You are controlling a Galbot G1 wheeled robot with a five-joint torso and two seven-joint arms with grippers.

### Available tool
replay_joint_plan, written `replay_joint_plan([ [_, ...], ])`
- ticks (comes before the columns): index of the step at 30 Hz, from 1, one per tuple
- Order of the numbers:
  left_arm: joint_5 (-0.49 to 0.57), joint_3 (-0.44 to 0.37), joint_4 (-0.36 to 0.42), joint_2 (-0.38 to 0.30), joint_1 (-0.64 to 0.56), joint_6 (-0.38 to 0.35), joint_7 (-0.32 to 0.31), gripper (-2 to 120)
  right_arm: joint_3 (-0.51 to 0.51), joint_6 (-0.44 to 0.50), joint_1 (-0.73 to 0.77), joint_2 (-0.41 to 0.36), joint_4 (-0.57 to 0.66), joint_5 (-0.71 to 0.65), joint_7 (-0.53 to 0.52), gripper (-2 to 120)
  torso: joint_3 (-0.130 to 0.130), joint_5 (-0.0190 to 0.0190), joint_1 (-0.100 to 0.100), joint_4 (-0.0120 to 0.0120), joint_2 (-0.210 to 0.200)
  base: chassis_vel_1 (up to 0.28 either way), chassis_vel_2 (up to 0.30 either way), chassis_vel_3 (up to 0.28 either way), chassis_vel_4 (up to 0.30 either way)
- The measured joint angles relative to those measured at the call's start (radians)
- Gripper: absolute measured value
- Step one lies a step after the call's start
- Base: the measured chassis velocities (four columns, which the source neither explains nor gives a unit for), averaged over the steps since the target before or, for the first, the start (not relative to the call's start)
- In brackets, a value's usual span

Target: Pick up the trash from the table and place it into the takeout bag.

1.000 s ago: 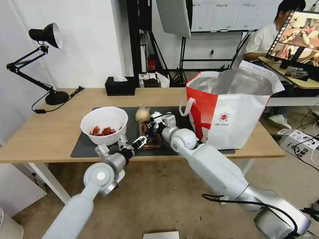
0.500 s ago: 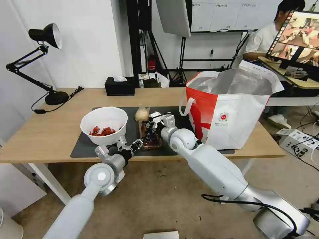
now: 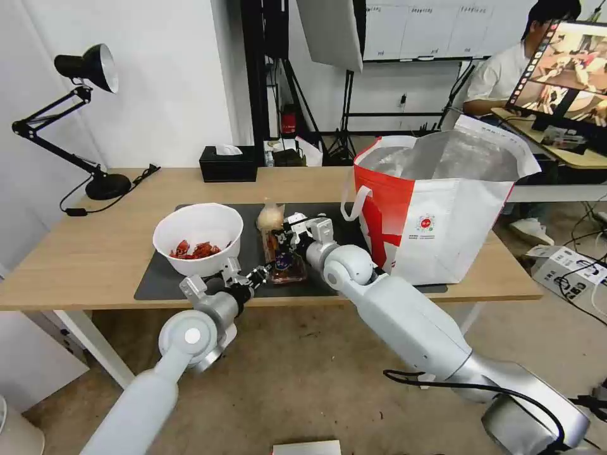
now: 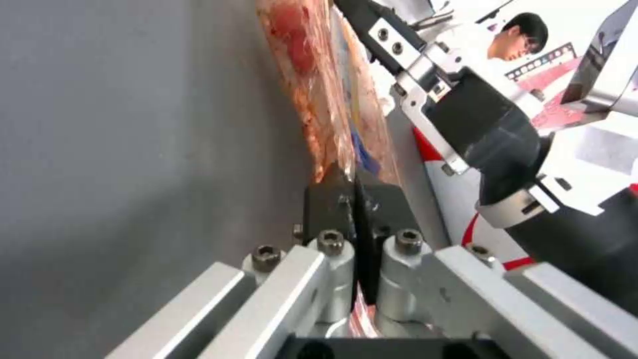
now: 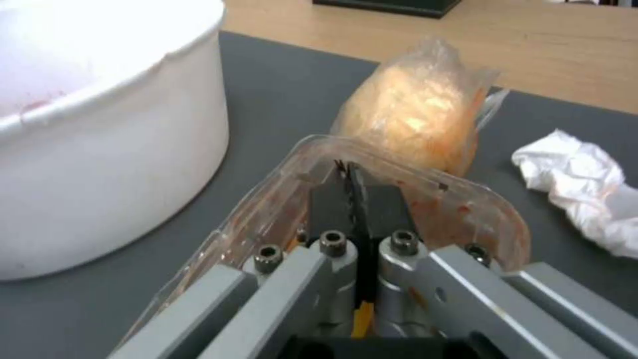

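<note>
Clear plastic, the two-part tray (image 3: 282,260), is seen in the head view lying flat on the dark grey mat (image 3: 158,281) of the table (image 3: 82,259), between the white bowl (image 3: 198,237) and the takeout bag (image 3: 436,215). It is gripped from the near side by the left gripper (image 3: 260,273) and from the bag side by the right gripper (image 3: 289,235). The knotted bag (image 3: 270,218) lies just behind it.

From the left wrist, black pads (image 4: 332,202) are seen pressed together on the tray's rim (image 4: 319,94).

From the right wrist, the jaws are likewise clamped on the tray's rim (image 5: 465,199), with the knotted bag (image 5: 415,107) beyond and the crumpled tissue (image 5: 581,177) nearby.
</note>
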State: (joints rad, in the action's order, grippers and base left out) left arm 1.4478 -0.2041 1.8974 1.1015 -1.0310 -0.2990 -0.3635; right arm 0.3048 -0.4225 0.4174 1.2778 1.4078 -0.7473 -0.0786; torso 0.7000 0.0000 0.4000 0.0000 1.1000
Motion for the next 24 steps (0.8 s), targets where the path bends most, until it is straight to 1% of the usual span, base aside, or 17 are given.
replay_joint_plan([
  [5, 0.0, -0.004, 0.007, -0.002, -0.003, 0.001, 0.001, 0, -0.016, 0.002, 0.007, -0.003, 0.019, -0.024, -0.007, 0, 0.0, 0.0, 0.0, 0.0, 0.0, 0.0, 0.0, 0.0, 0.0],
  [9, 0.001, -0.012, 0.016, -0.003, -0.01, 0.002, 0.001, 0, -0.038, 0.047, 0.018, -0.017, 0.058, -0.055, -0.009, 0, 0.0, 0.0, 0.0, -0.0001, 0.0, 0.0, 0.0, 0.0, 0.0],
  [11, -0.001, -0.041, 0.035, -0.003, -0.036, 0.002, 0.003, 0, -0.047, 0.088, 0.02, -0.027, 0.09, -0.073, -0.001, 0, 0.0, 0.0, 0.0, -0.0003, 0.0, 0.0, 0.0, 0.0, 0.0],
  [12, -0.001, -0.041, 0.035, -0.003, -0.036, 0.002, 0.003, 0, -0.047, 0.088, 0.02, -0.027, 0.09, -0.073, -0.001, 0, 0.0, 0.0, 0.0, -0.0003, 0.0, 0.0, 0.0, 0.0, 0.0],
  [13, -0.003, -0.056, 0.043, -0.003, -0.048, 0.002, 0.003, 0, -0.048, 0.102, 0.02, -0.032, 0.103, -0.083, 0.002, 0, 0.0, 0.0001, 0.0, -0.0002, 0.0, 0.0, 0.0, 0.0, 0.0],
  [14, -0.007, -0.07, 0.05, -0.002, -0.062, 0.002, 0.003, 0, -0.049, 0.117, 0.023, -0.04, 0.126, -0.095, 0.003, 0, 0.0, 0.0001, 0.0, 0.0005, 0.0, 0.0, 0.0, 0.0, 0.0],
  [15, -0.009, -0.075, 0.053, -0.001, -0.067, 0.002, 0.004, 0, -0.053, 0.128, 0.029, -0.05, 0.15, -0.104, 0.004, 3, 0.0, 0.0, 0.0, 0.0005, 0.0, 0.0, 0.0, 0.0, 0.0],
  [16, -0.009, -0.075, 0.053, -0.001, -0.067, 0.002, 0.004, 0, -0.053, 0.128, 0.029, -0.05, 0.15, -0.104, 0.004, 3, 0.0, 0.0, 0.0, 0.0005, 0.0, 0.0, 0.0, 0.0, 0.0],
  [19, -0.014, -0.083, 0.063, -0.001, -0.076, 0.003, 0.005, 0, -0.068, 0.143, 0.058, -0.087, 0.218, -0.109, -0.004, 14, 0.0, 0.0, 0.0, 0.0001, 0.0, 0.0, 0.0, 0.0, 0.0],
  [20, -0.014, -0.083, 0.063, -0.001, -0.076, 0.003, 0.005, 0, -0.068, 0.143, 0.058, -0.087, 0.218, -0.109, -0.004, 14, 0.0, 0.0, 0.0, 0.0001, 0.0, 0.0, 0.0, 0.0, 0.0],
  [21, -0.015, -0.084, 0.066, -0.001, -0.078, 0.003, 0.005, 0, -0.072, 0.145, 0.067, -0.096, 0.234, -0.109, -0.009, 17, 0.0, 0.0, 0.0, -0.0001, 0.0, 0.0, 0.0, 0.0, 0.0],
  [22, -0.018, -0.09, 0.08, -0.005, -0.083, 0.003, 0.008, 0, -0.087, 0.155, 0.103, -0.132, 0.289, -0.107, -0.028, 26, 0.0, 0.0002, 0.0, -0.0003, 0.0, 0.0, 0.0, 0.0, 0.0],
  [23, -0.019, -0.092, 0.085, -0.007, -0.084, 0.004, 0.008, 0, -0.095, 0.16, 0.122, -0.15, 0.312, -0.102, -0.039, 32, 0.0, 0.0001, 0.0, -0.0002, 0.0, 0.0, 0.0, 0.0, 0.0],
  [24, -0.019, -0.092, 0.085, -0.007, -0.084, 0.004, 0.008, 0, -0.095, 0.16, 0.122, -0.15, 0.312, -0.102, -0.039, 32, 0.0, 0.0001, 0.0, -0.0002, 0.0, 0.0, 0.0, 0.0, 0.0],
])
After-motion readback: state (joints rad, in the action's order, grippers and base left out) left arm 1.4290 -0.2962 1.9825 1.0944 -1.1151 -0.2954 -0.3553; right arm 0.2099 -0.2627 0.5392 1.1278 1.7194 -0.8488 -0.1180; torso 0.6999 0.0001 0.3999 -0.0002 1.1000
